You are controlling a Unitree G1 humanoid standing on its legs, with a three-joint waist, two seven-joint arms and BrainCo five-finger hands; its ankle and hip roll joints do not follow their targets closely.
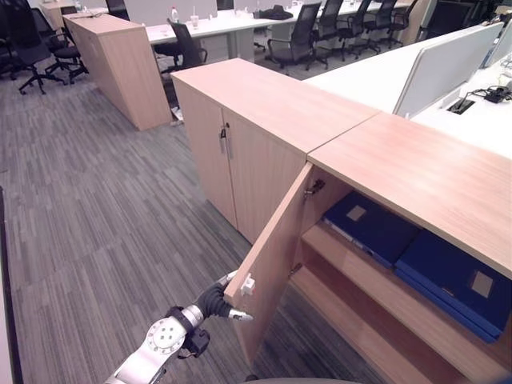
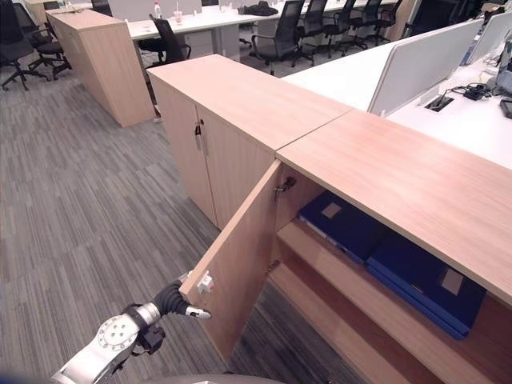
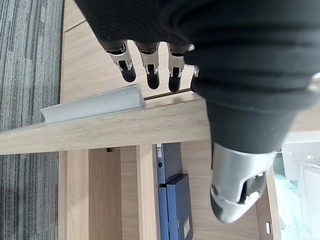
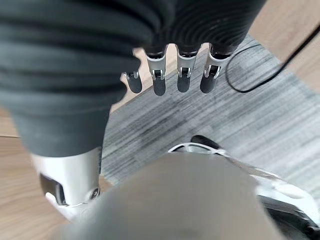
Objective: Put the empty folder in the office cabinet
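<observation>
Fingers [image 3: 150, 70] of left hand [image 1: 218, 300] straight at edge of open cabinet door [image 1: 272, 264], by its handle [image 3: 95, 105]. Right hand [image 4: 170, 75] relaxed, empty, over carpet [image 1: 104, 208]. Blue folders [image 1: 372, 224] flat on cabinet [image 1: 416, 176] shelf [image 1: 384, 296].

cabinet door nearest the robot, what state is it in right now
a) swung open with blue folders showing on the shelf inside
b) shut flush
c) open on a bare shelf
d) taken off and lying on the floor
a: the cabinet door stands swung outward, the left robot hand at its outer edge by the handle, and blue folders lie on the upper shelf inside.
</observation>
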